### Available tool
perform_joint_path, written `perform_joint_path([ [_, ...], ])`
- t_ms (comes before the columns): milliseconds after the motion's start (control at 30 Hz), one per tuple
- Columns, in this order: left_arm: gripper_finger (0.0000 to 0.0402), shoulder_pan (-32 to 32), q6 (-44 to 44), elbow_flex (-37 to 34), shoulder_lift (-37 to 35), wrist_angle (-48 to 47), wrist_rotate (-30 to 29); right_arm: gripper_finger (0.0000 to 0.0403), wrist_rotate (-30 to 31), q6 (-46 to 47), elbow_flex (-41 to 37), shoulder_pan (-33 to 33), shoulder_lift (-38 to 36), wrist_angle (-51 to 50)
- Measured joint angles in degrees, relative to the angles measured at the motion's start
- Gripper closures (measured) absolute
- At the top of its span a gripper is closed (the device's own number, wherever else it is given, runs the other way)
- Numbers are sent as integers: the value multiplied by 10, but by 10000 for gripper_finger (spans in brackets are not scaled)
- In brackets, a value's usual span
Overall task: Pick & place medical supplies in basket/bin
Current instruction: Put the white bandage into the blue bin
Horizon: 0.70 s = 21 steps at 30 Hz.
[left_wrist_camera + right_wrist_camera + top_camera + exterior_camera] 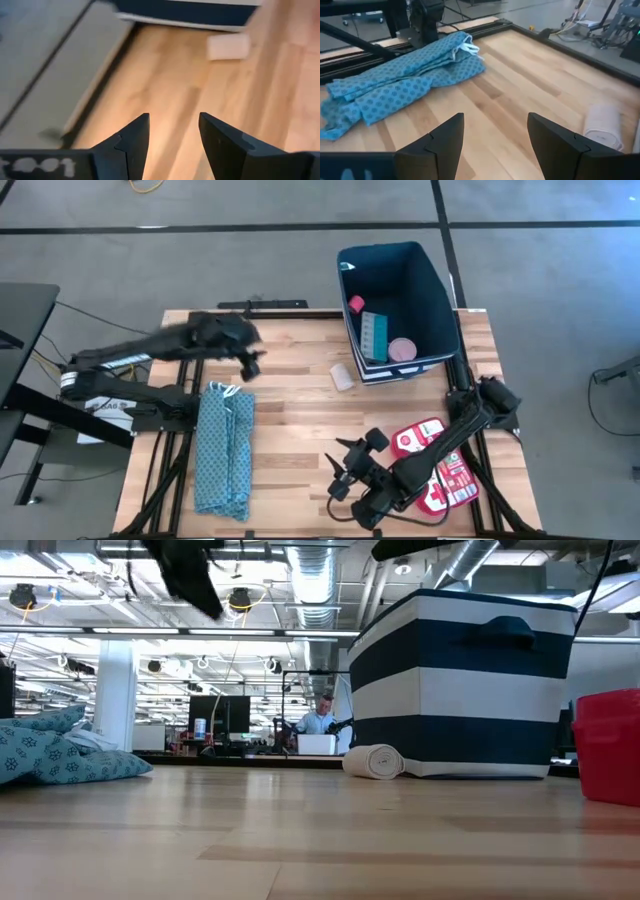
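The navy bin stands at the table's far right; in it lie a pink cube, a light blue pill organizer and a pink tape roll. A beige bandage roll lies on the table just left of the bin's base; it also shows in the low view. The red-and-white first aid pouch lies at the near right, partly under my right arm. My left gripper is open and empty above the far left of the table. My right gripper is open and empty near the near edge.
A folded teal patterned cloth lies on the table's near left, also in the right wrist view. Bare wood lies between the cloth and the bandage roll. A person sits at a desk in the room beyond the table.
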Motion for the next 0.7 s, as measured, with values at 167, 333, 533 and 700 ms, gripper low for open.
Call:
perform_joint_path([
  [167, 237, 0, 18, -208, 26, 344, 70, 188, -32, -2, -1, -5, 7, 4],
  [333, 237, 9, -15, -339, 125, 700, 58, 188, -76, -7, 0, -23, 7, 3],
  [533, 237, 17, -38, -317, 292, 807, 23, 188, -98, -7, 0, -51, 7, 8],
  [700, 238, 24, -68, -213, 412, 743, 15, 188, -155, -8, 0, -72, 7, 8],
])
